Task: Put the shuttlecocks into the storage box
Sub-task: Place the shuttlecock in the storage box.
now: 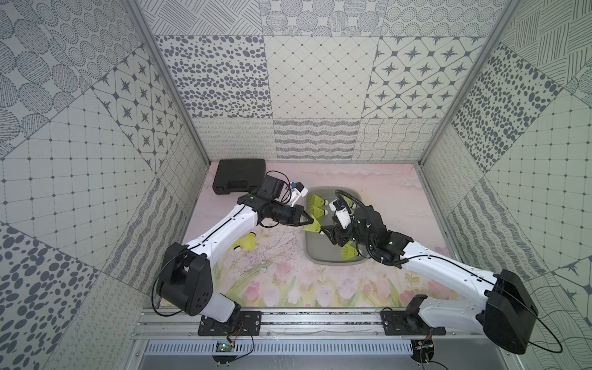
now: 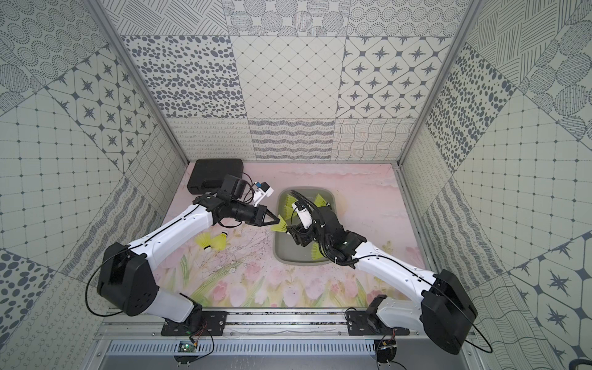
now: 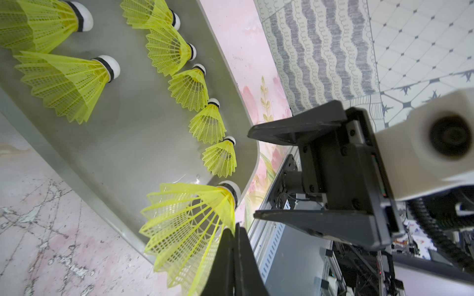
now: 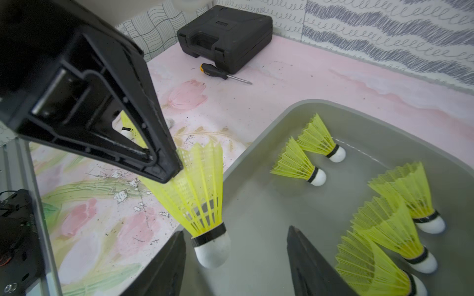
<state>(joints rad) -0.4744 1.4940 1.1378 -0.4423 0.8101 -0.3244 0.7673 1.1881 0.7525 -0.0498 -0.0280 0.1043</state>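
Note:
My left gripper (image 3: 234, 226) is shut on the skirt rim of a neon yellow shuttlecock (image 3: 187, 225), holding it cork-down over the left rim of the grey storage box (image 1: 320, 253). In the right wrist view that shuttlecock (image 4: 202, 194) hangs from the left gripper (image 4: 171, 176), its white cork between the spread fingers of my open right gripper (image 4: 236, 230), touching neither. Several more shuttlecocks (image 4: 297, 166) lie inside the storage box (image 4: 269, 205). Two shuttlecocks (image 2: 213, 242) lie on the mat by the left arm.
A black hard case (image 1: 238, 176) sits in the back left corner, with an orange-and-black screwdriver (image 4: 215, 71) lying in front of it. Both arms meet over the box's left side. Patterned walls close in the floral mat on three sides.

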